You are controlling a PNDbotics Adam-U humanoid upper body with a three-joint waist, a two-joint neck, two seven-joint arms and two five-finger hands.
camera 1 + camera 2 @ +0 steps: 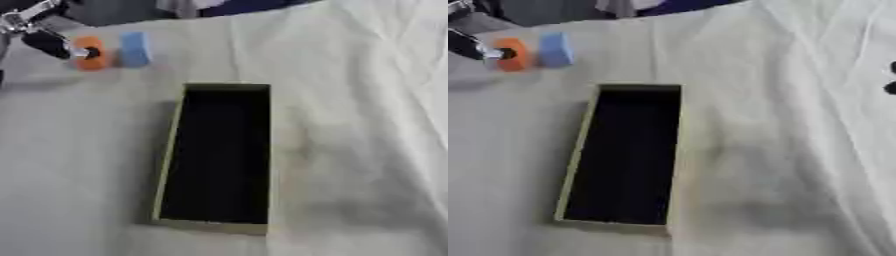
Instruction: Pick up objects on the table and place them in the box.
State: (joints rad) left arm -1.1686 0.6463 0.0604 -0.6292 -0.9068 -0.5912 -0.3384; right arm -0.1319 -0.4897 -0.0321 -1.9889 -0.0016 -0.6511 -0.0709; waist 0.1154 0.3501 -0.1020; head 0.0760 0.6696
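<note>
A creased white cloth point(367, 100) drapes the table under the box point(166, 170), left hand point(48, 42) touching the orange piece point(87, 60), grip unclear.

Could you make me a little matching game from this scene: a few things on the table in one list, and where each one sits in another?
Things:
1. orange object
2. blue object
3. box
4. left hand

Places or states:
A. middle of the white cloth, open, dark inside
B. reaching in from the upper left, fingers at the orange object
C. far left, between the hand and the blue object
D. just right of the orange object

Pairs: 1-C, 2-D, 3-A, 4-B
</note>
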